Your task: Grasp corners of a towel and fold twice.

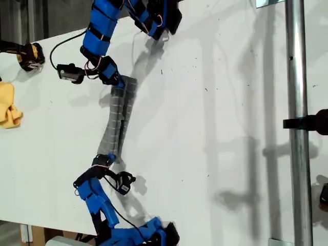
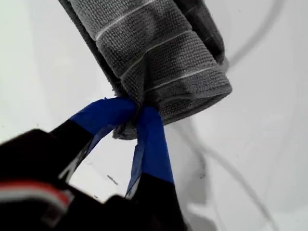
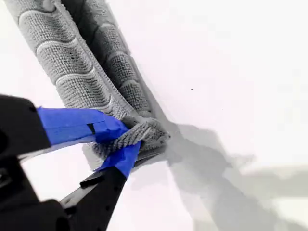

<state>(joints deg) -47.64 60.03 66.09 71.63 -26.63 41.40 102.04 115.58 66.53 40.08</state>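
Towel [image 1: 119, 119] stretched between both tools — my first gripper [image 2: 136, 113], my second gripper [image 3: 126, 137] each clamping an end.

towel [image 1: 119, 117]: grey, thin pale stripes | my gripper tips: blue tape | arms: blue | table [image 1: 215, 128]: white | small cloth [image 1: 9, 105]: yellow

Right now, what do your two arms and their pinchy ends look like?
Both my arms are made of bright blue blocky segments with black parts at the joints, and thin black, red and white cables loop along them. My first gripper, the end effector, has black fingers whose tips are wrapped in blue tape. My second gripper looks the same: black fingers, blue-taped tips.
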